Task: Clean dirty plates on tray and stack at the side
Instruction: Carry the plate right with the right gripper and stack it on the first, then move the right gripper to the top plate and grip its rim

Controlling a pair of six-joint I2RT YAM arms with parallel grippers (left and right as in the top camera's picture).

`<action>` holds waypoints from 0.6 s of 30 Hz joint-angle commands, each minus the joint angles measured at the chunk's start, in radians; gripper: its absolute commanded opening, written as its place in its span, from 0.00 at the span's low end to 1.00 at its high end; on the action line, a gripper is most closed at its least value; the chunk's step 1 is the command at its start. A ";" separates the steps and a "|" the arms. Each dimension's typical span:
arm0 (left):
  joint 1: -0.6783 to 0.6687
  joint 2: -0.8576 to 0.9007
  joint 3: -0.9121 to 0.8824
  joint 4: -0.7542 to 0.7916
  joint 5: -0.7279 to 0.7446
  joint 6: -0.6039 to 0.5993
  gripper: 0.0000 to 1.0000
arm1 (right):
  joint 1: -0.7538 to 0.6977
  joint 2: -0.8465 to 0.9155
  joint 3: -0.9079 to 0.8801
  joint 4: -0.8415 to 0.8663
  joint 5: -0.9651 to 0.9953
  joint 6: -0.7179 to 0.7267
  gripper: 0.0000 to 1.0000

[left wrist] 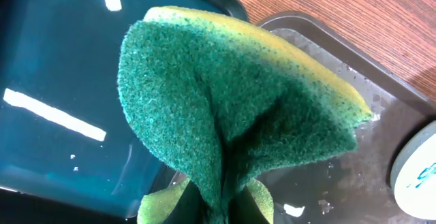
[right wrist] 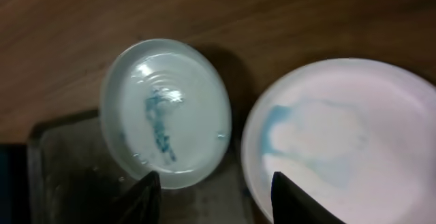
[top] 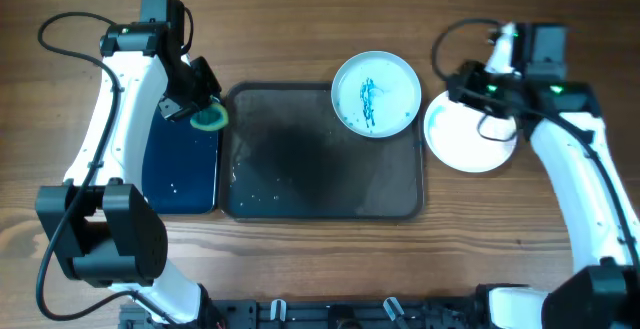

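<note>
My left fingers [top: 193, 102] pinch the sponge [top: 208, 119] at the upper left corner of the tray [top: 300, 204]. The streaked blue plate [top: 375, 93] sits at its upper right corner, nearer my spread, empty right fingers [right wrist: 144, 198] above the white plate [top: 462, 141].

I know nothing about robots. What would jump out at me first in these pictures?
Probably the folded green-and-yellow sponge pinched in the left gripper, at the left edge of the dark grey tray. Next, the pale plate with a blue-teal streak at that tray's far right corner, and the white plate, faintly smeared blue, on the table beside it.
</note>
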 commanded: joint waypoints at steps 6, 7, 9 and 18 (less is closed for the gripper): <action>-0.008 -0.023 0.017 0.008 0.023 0.019 0.04 | 0.188 0.290 0.006 0.005 -0.012 0.123 0.34; -0.009 -0.023 0.017 0.008 0.023 0.019 0.04 | 0.199 0.318 0.006 0.002 -0.002 0.137 0.31; -0.009 -0.023 0.017 0.008 0.023 0.019 0.04 | 0.212 0.355 0.005 -0.002 0.016 0.154 0.28; -0.012 -0.023 0.017 0.008 0.023 0.019 0.04 | 0.219 0.393 -0.014 -0.002 0.077 0.151 0.32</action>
